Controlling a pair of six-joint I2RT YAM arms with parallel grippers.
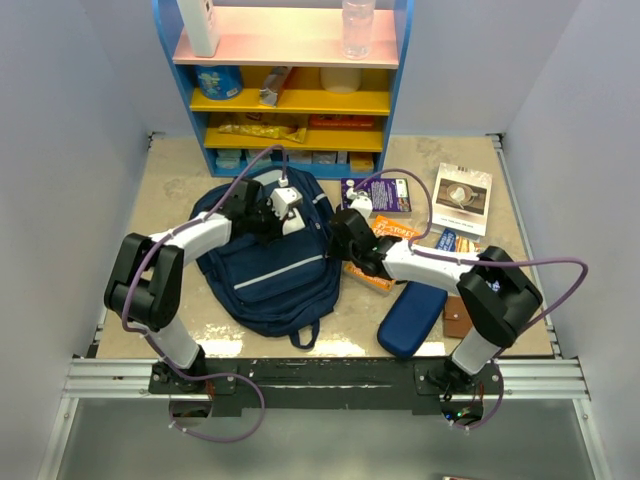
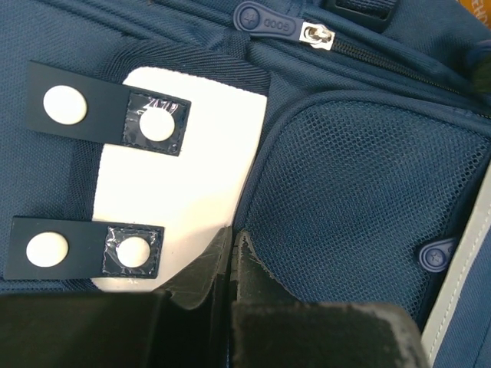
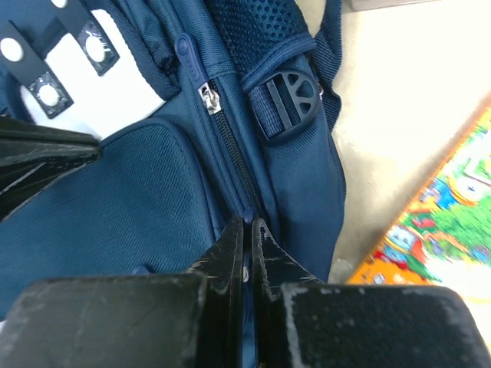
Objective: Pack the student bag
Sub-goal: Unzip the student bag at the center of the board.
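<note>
The large navy blue fabric backpack (image 1: 270,275) lies flat on the beige bench (image 1: 175,180) between both arms. The right tool (image 3: 247,226) is clamped on what looks like a small blue zip pull (image 3: 246,215), with the zip track running straight away from its tips. The left tool (image 2: 232,239) is closed at the white label patch (image 2: 184,199); whether it pinches fabric is unclear.

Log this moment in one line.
left gripper: shut, at white patch | right gripper: shut on zipper pull | student bag: flat on table

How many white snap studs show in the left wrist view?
4: upper-left stud, upper-right stud, lower-left stud, lower-right stud, all on the student bag. None seems hidden.
</note>
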